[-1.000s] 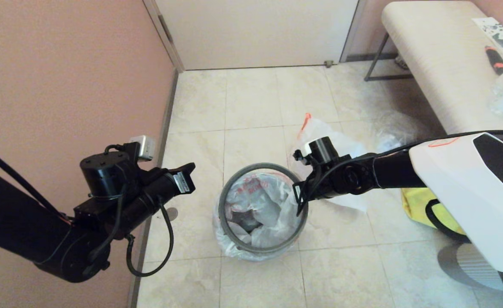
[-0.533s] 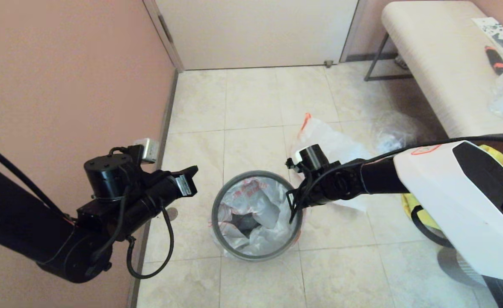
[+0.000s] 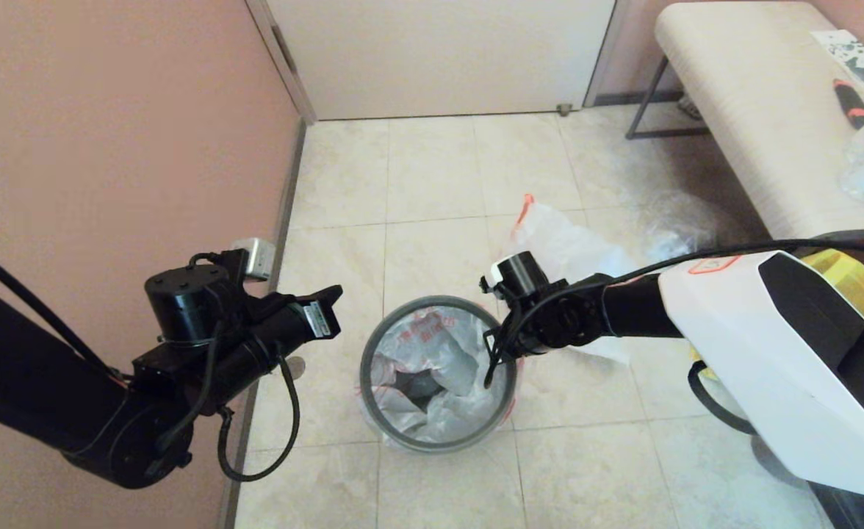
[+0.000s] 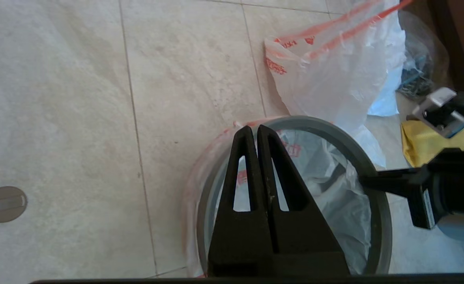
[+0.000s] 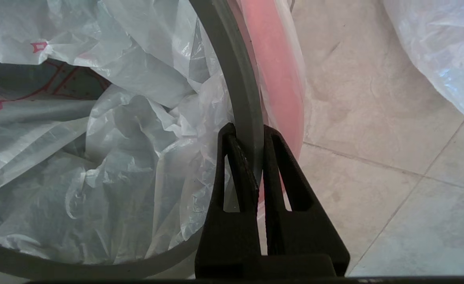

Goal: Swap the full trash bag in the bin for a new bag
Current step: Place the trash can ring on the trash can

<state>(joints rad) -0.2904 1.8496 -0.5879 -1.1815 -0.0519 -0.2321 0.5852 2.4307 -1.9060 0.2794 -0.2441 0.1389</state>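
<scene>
- Pale tiled floor (image 3: 432,176) runs between a pink wall at nine o'clock and a cream bench (image 3: 755,110) at two o'clock, with a white door at twelve.
- Left gripper (image 4: 255,132) hangs beside the wall at about eight o'clock of the head view, off the bin; its two black fingers are pressed together with nothing between them.
- At the centre stands the bin (image 3: 373,345), with a grey ring rim (image 5: 242,98), and it is lined with the new bag (image 3: 447,367), crumpled white film with red print whose edge is folded outward over the rim.
- Right gripper (image 5: 249,136) sits at the bin's three o'clock edge, fingers nearly closed and straddling the grey rim, one fingertip inside against the bag, the other outside against the pinkish handle strip (image 5: 277,79).
- Just beyond the bin, at about one o'clock, the full trash bag (image 3: 564,239) lies on the tiles with its orange-red handle raised.
- Farther right, a clear film bag (image 3: 671,220) sits by the bench, and a yellow bag (image 3: 851,275) shows behind the right arm's white cover.
</scene>
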